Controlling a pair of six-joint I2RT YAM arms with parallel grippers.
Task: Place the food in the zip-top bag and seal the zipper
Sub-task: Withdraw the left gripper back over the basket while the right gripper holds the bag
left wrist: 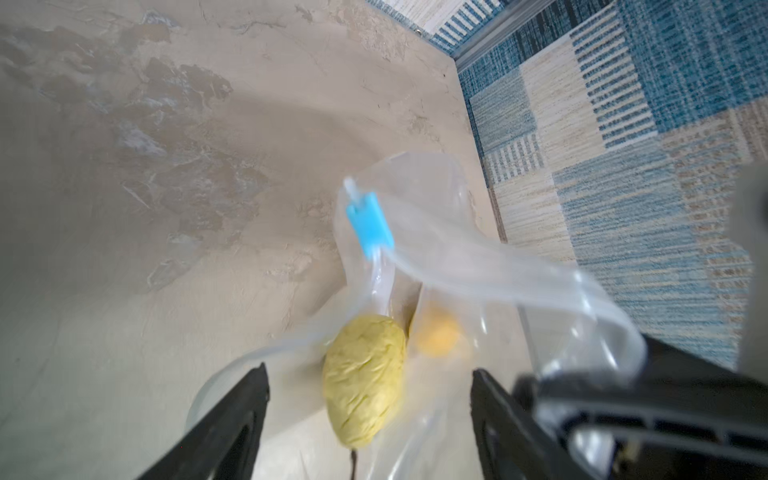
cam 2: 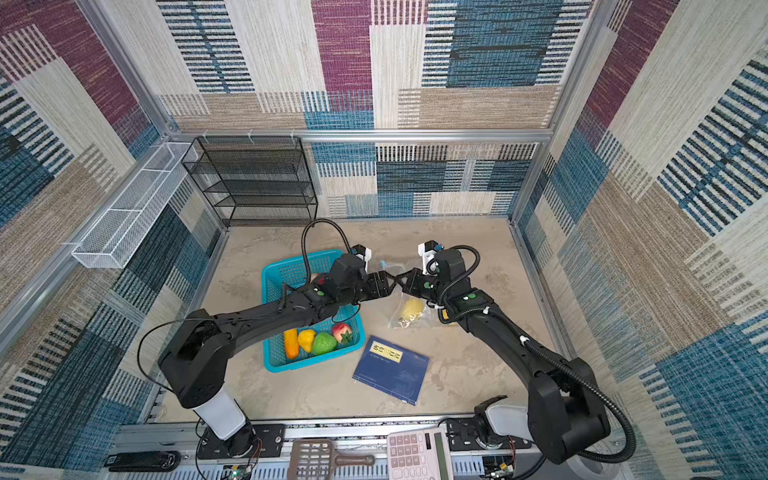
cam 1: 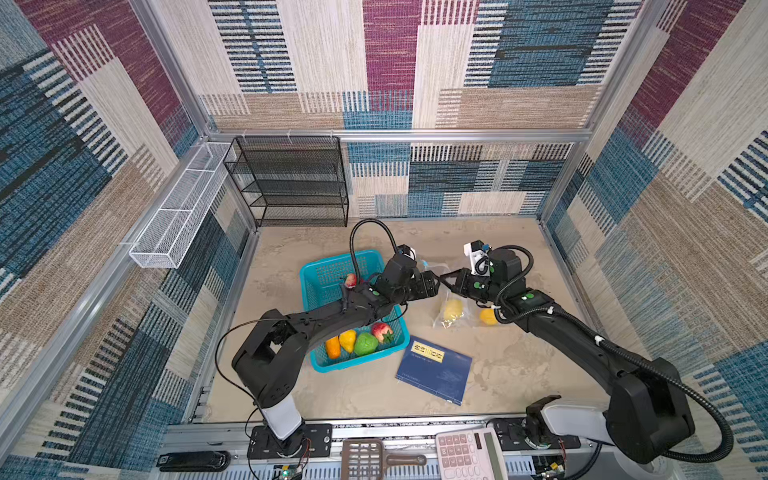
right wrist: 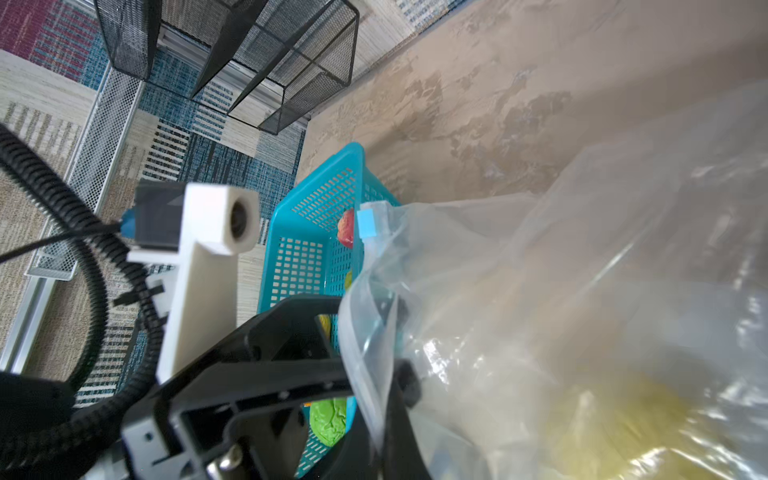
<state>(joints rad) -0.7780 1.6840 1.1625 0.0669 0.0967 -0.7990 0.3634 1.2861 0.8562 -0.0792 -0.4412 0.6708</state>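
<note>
The clear zip-top bag (cam 1: 451, 297) hangs with its mouth up, and my right gripper (right wrist: 382, 419) is shut on the mouth's edge. The zipper's light-blue slider (left wrist: 370, 226) sits at the strip's far end. My left gripper (left wrist: 370, 372) stands open just over the mouth, nothing between its fingers. Below it a bumpy yellow-green fruit (left wrist: 363, 382) lies inside the bag. An orange fruit (cam 1: 488, 316) rests by the bag, whether inside it I cannot tell. More food lies in the teal basket (cam 1: 316, 270): orange (cam 1: 332, 347), yellow (cam 1: 348, 340), green (cam 1: 365, 344) and red (cam 1: 382, 332) pieces.
A blue book (cam 1: 434, 368) lies on the table in front of the bag. A black mesh rack (cam 1: 291, 183) stands at the back left, beside a white mesh tray (cam 1: 178, 208) on the wall. A calculator (cam 1: 469, 455) and a brown scoop (cam 1: 365, 457) sit at the front rail.
</note>
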